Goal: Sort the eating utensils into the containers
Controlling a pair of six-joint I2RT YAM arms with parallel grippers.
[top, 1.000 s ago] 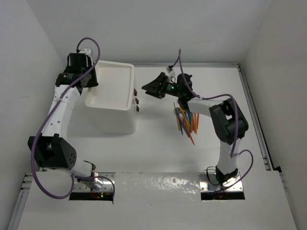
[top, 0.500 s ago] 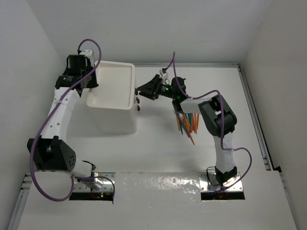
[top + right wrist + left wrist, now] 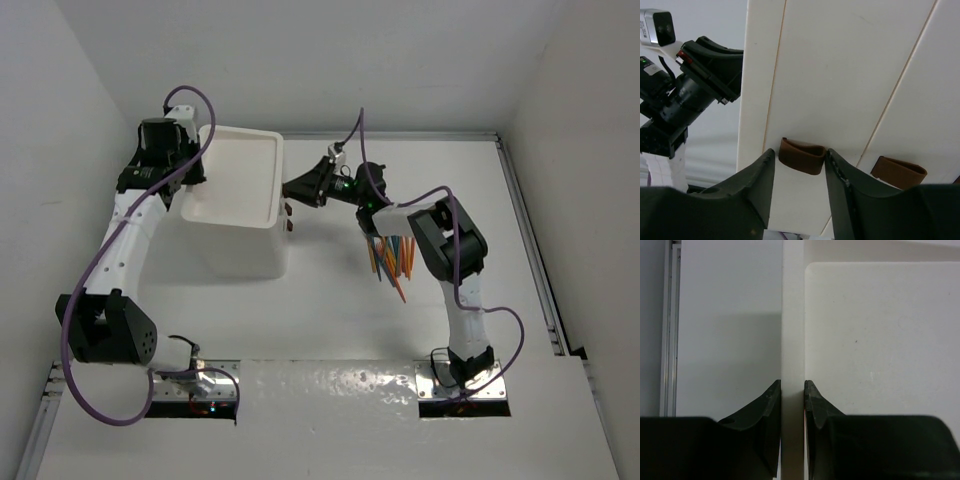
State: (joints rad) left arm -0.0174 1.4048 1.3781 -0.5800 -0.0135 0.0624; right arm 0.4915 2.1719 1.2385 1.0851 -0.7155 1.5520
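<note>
The white drawer unit (image 3: 243, 250) stands at the left, with a tray-like top (image 3: 240, 175). My left gripper (image 3: 192, 180) is shut on the rim (image 3: 792, 315) of the tray's left side. My right gripper (image 3: 292, 188) is open at the unit's right face, its jaws on either side of the top drawer's brown knob (image 3: 801, 156); the right finger touches it and the left finger is a sliver apart. A second knob (image 3: 898, 172) sits below it. The orange, teal and blue utensils (image 3: 390, 255) lie in a pile on the table under my right arm.
Grey walls close in the table at left, back and right. A metal rail (image 3: 530, 240) runs along the right edge. My left arm (image 3: 685, 85) shows beyond the unit in the right wrist view.
My right gripper has moved slightly left to the unit's top knob, and its jaws now straddle it. My left gripper stays on the rim.
</note>
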